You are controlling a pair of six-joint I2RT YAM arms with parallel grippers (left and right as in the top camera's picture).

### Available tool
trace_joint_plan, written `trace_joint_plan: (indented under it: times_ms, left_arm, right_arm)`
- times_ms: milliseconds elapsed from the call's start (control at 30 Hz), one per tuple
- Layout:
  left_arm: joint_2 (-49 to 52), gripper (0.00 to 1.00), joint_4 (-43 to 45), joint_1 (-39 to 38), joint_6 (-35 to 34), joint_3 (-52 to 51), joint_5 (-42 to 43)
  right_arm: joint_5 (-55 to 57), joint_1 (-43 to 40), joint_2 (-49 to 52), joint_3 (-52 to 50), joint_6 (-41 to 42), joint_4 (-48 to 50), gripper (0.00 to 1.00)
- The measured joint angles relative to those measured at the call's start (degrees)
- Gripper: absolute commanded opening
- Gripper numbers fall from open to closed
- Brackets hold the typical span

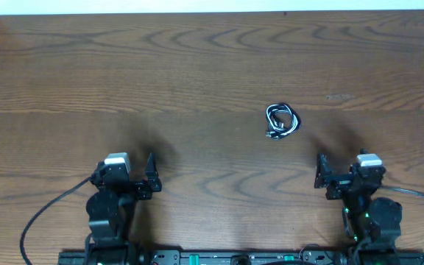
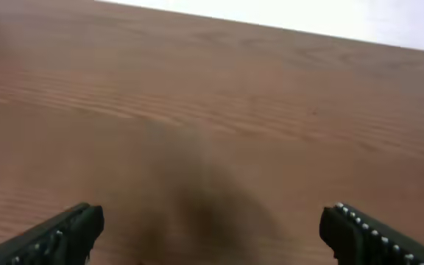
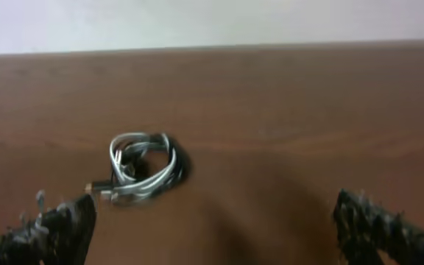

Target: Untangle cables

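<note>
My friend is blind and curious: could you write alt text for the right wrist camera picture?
A small coiled bundle of white and black cables lies on a brown wooden table, left of centre. The right hand is open, its two dark fingers at the bottom corners.

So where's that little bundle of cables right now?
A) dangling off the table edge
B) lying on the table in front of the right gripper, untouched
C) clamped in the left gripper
B: the bundle of cables lies loose on the table ahead of the open right gripper, nothing touching it.
</note>
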Motion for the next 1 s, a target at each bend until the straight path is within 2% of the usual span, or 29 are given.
trace_joint_plan:
  times_ms: [233,600,733,867,1000]
  left_arm:
    - [13.7,0.99,-7.58,0.0,-0.76,12.17,2.43]
    - [36.33,0.99,-33.31,-0.02,-0.79,35.06,3.58]
    - [40.5,0.99,-38.84,-0.02,-1.16,39.74,3.58]
    - [42.16,0.99,-40.85,-0.02,-2.14,40.09,3.61]
    - [43.52,0.98,-40.59,-0.02,-4.74,40.06,3.63]
  right_arm:
    - [-0.46,0.0,12.52,9.79,1.25,-8.7,0.99]
    - [-1.7,0.0,42.1,32.57,1.66,-27.02,0.99]
    - [-2.23,0.0,52.33,42.4,1.66,-34.14,0.99]
    - [-2.47,0.0,58.95,48.19,1.66,-34.93,0.99]
    - [-3.26,0.0,61.53,48.89,1.66,-30.95,0.99]
